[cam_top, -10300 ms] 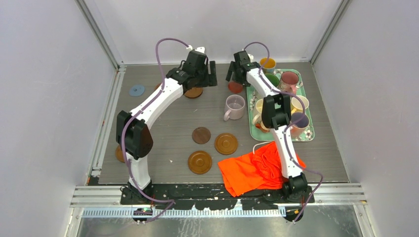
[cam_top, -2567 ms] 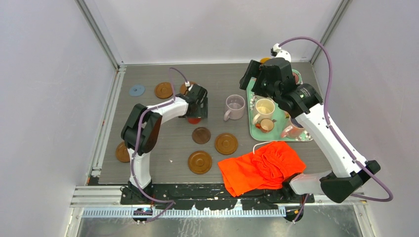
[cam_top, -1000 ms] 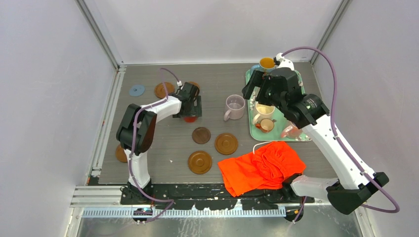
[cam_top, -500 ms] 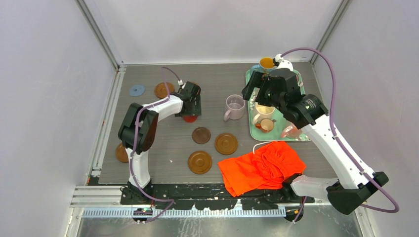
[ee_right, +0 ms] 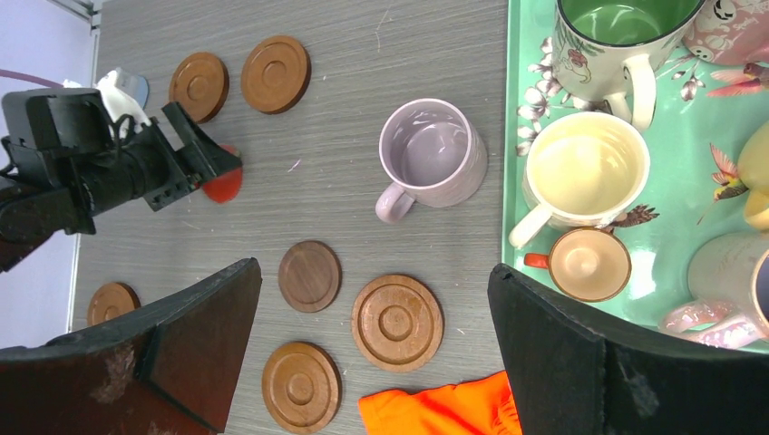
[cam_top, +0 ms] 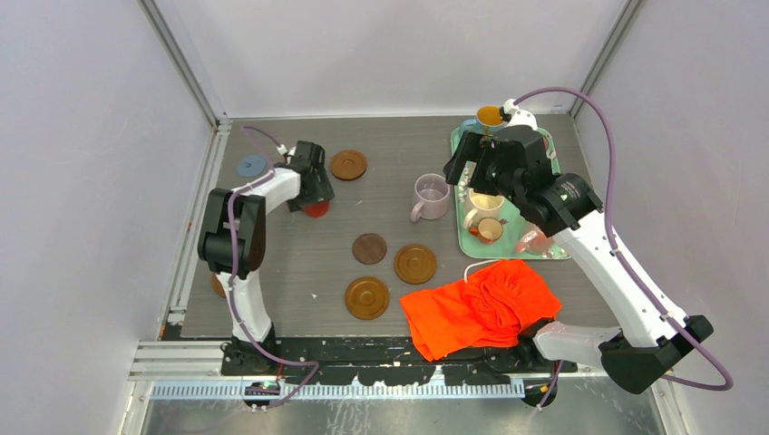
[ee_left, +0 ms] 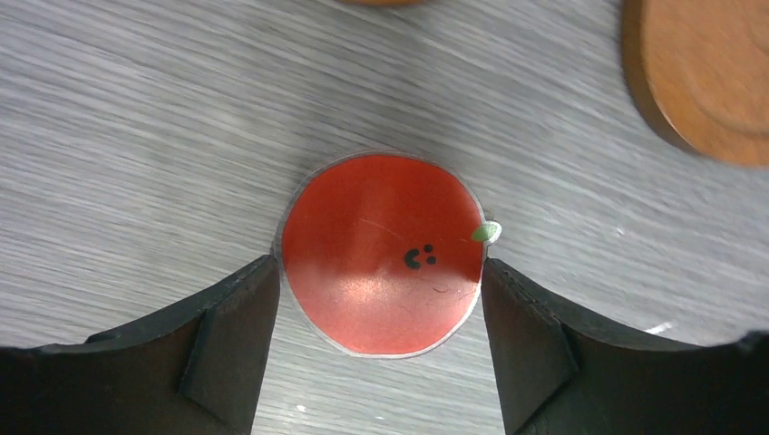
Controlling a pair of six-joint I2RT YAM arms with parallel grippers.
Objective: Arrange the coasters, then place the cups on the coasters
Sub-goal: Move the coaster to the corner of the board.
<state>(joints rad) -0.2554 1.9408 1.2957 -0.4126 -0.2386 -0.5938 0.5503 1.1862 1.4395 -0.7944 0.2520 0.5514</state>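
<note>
A small red-orange coaster (ee_left: pixel 381 254) lies flat on the table, and my left gripper (ee_left: pixel 379 265) is shut on it, a finger against each side of its rim. From above, the left gripper (cam_top: pixel 308 186) sits at the back left with the red coaster (cam_top: pixel 316 209) just under it. Brown wooden coasters (ee_right: pixel 396 322) lie mid-table, two more (ee_right: pixel 275 73) at the back, and a blue coaster (cam_top: pixel 251 166) far left. My right gripper (cam_top: pixel 462 168) hangs open and empty above the table. The cream mug (ee_right: pixel 588 172), green-inside mug (ee_right: pixel 626 27) and tiny orange cup (ee_right: pixel 588 263) stand on the tray.
The teal floral tray (cam_top: pixel 464 237) lies at the right with the mugs on it. An orange cloth (cam_top: pixel 481 304) is crumpled at the near right. Another brown coaster (ee_right: pixel 112 303) lies near the left arm's base. A metal rail (cam_top: pixel 195 227) runs along the left edge.
My left gripper narrowed onto the red coaster and slid it leftward across the table, uncovering a brown coaster at the back. The right arm moved up.
</note>
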